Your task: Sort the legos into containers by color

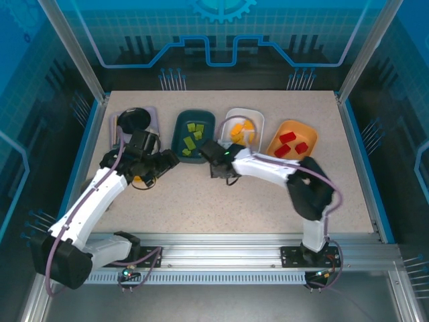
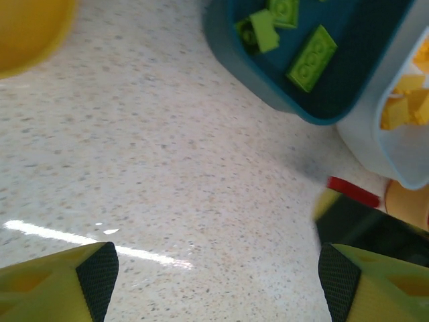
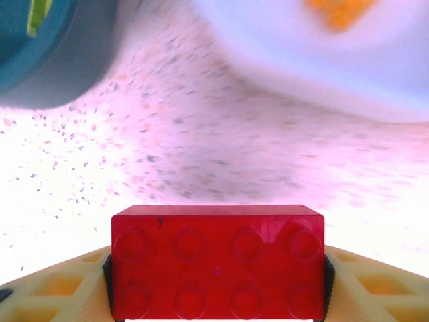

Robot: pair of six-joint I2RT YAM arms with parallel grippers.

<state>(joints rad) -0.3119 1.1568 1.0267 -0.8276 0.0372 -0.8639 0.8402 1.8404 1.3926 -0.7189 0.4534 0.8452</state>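
Low in the right wrist frame, a red brick (image 3: 218,248) is clamped endwise by the right gripper (image 3: 216,282), presumably for carrying to the orange tray (image 1: 298,129) at upper right where reds are gathered, while the left gripper (image 2: 218,275) is spread open and empty over the table (image 2: 167,168).

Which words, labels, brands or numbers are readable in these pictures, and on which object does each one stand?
None can be read.
The studs of the red lego brick show no legible mark.
The blue gear drawing has no letters.
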